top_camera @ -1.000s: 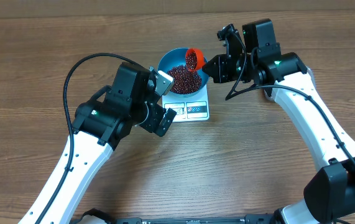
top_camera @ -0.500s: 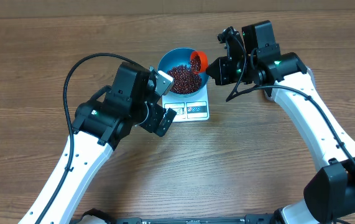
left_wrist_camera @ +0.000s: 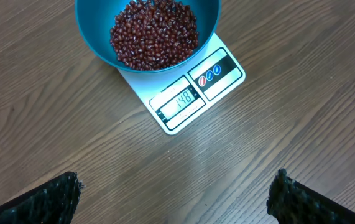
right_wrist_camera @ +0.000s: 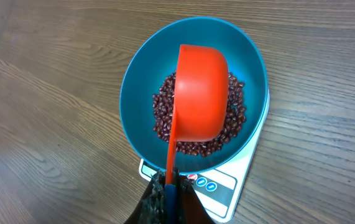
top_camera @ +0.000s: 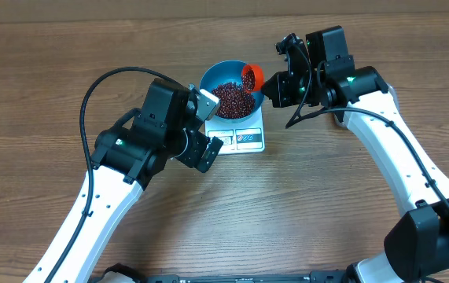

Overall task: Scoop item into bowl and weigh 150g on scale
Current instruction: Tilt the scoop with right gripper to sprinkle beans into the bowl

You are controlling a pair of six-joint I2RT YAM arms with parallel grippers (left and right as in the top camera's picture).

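Note:
The blue bowl (top_camera: 212,79) stands on the white scale (top_camera: 252,140) and holds a heap of dark red-brown beans (top_camera: 232,98). My right gripper (top_camera: 267,85) is shut on the handle of an orange scoop (top_camera: 249,76). In the right wrist view the scoop (right_wrist_camera: 199,93) hangs tipped on its side over the beans (right_wrist_camera: 162,121) inside the bowl (right_wrist_camera: 133,93), with the gripper (right_wrist_camera: 171,186) clamped on its handle. My left gripper (left_wrist_camera: 174,199) stands wide open over bare table in front of the scale (left_wrist_camera: 224,78). The scale's display (left_wrist_camera: 180,99) reads 148.
Brown wooden tabletop (top_camera: 303,204) lies all around the scale. Both white arms reach in from the near edge, the left arm (top_camera: 106,196) beside the scale's left side, the right arm (top_camera: 397,157) coming from the right.
The orange scoop moved only slightly over the beans. It has held still for the last half second. The left arm has not moved.

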